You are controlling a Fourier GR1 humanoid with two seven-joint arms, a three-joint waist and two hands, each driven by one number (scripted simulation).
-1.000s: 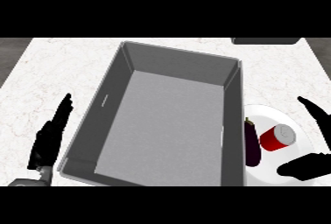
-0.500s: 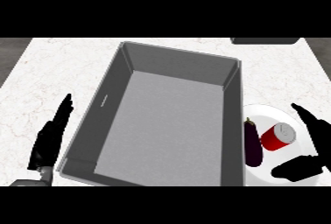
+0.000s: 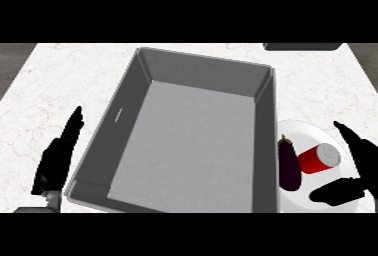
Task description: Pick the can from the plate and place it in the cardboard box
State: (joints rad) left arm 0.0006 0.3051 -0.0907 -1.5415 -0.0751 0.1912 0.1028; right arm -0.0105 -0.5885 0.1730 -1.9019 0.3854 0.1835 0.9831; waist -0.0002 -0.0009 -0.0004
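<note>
A red can [image 3: 320,158] stands upright on the white plate [image 3: 305,132] at the lower right, with a dark purple eggplant [image 3: 289,163] next to it on the left. My right hand [image 3: 357,165] is open around the can's right side: fingers reach up past the plate's right edge and the thumb lies below the can, neither touching it. The large grey box [image 3: 188,135] stands open in the middle of the counter, with nothing inside. My left hand [image 3: 60,155] rests open with straight fingers to the left of the box.
The white marble counter [image 3: 59,80] runs around the box. A dark object [image 3: 303,46] sits at the far right edge of the counter. The box's right wall stands right against the plate.
My right hand has slid left toward the can, so its fingers and thumb now bracket it more closely. The left hand, can, eggplant and box have stayed put.
</note>
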